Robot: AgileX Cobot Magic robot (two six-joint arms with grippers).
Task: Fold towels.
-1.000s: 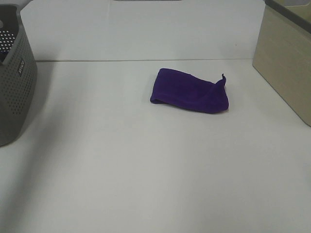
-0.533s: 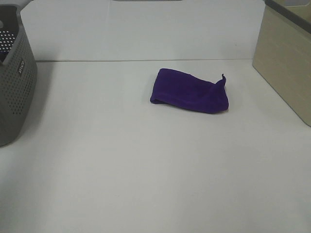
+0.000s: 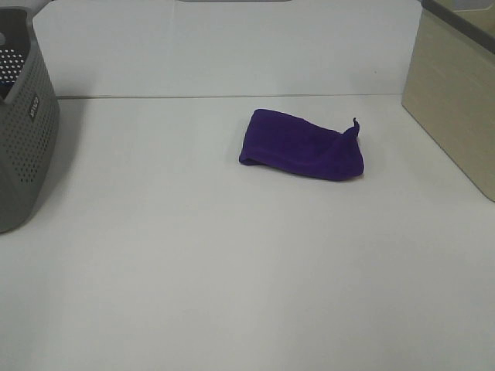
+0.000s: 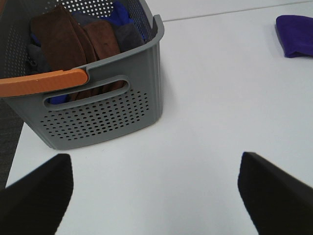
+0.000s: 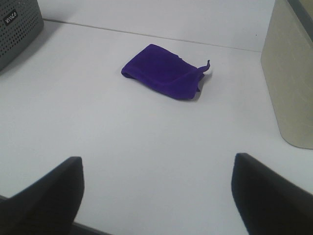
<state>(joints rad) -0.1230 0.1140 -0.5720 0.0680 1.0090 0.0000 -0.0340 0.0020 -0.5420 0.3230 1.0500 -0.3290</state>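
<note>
The purple towel lies folded in a compact bundle on the white table, right of centre toward the back, with one corner sticking up at its right end. It also shows in the right wrist view and at the edge of the left wrist view. My left gripper is open and empty above the table beside the grey basket, far from the towel. My right gripper is open and empty near the table's front edge, well short of the towel. Neither gripper shows in the exterior high view.
A grey perforated basket stands at the left edge; in the left wrist view it holds brown and blue cloths and has an orange handle. A beige box stands at the right edge. A white wall backs the table.
</note>
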